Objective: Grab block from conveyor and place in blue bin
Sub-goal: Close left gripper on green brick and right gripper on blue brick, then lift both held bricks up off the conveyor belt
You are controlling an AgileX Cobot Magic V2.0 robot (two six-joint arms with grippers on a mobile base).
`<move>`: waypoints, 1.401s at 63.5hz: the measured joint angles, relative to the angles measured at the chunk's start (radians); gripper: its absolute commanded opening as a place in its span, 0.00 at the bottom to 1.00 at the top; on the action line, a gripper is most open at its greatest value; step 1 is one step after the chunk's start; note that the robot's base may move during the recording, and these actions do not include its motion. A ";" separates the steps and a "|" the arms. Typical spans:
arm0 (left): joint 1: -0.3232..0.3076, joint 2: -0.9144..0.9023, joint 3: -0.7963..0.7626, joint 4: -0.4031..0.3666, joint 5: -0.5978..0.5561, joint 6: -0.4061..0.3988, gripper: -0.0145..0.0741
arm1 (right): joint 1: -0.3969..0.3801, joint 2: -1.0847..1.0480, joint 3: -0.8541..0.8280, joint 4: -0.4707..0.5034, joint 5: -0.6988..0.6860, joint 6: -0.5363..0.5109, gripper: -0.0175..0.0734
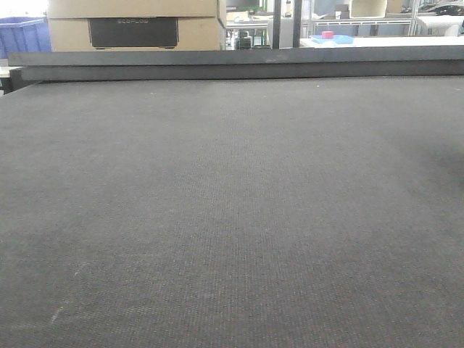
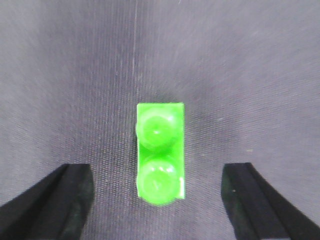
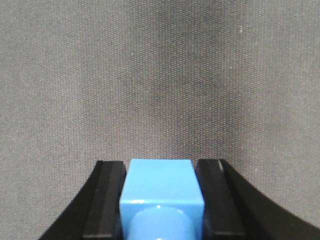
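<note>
Centrally in your left wrist view, the green block point(image 2: 160, 150) lies on the conveyor point(image 2: 225, 60) between the parted jaws of the left gripper point(image 2: 157, 172), touching neither. At your right wrist view's bottom edge, the right gripper point(image 3: 161, 172) clamps a blue block point(image 3: 161, 187).

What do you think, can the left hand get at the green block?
Probably yes: the left hand is open, its fingers standing either side of the green block on the conveyor, with nothing between.
</note>
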 measured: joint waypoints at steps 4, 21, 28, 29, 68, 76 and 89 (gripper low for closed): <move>0.006 0.032 -0.009 0.000 0.000 0.000 0.67 | 0.000 0.000 0.000 0.000 0.001 0.000 0.01; 0.019 0.129 -0.064 -0.009 0.004 0.000 0.67 | 0.000 0.000 0.000 0.000 0.001 0.000 0.01; 0.019 0.168 -0.068 -0.011 0.010 0.000 0.67 | 0.000 0.000 0.000 0.000 0.002 0.000 0.01; 0.019 0.172 -0.068 -0.011 0.012 0.000 0.67 | 0.000 0.000 0.000 0.000 0.002 0.000 0.01; 0.019 0.243 -0.073 -0.033 0.028 0.000 0.65 | 0.000 -0.002 0.000 0.000 0.002 0.000 0.01; 0.019 0.243 -0.073 -0.037 0.028 0.000 0.57 | 0.000 -0.002 0.000 0.000 0.002 0.000 0.01; 0.019 0.245 -0.073 -0.056 0.035 0.000 0.27 | 0.000 -0.002 0.000 0.000 0.002 0.000 0.01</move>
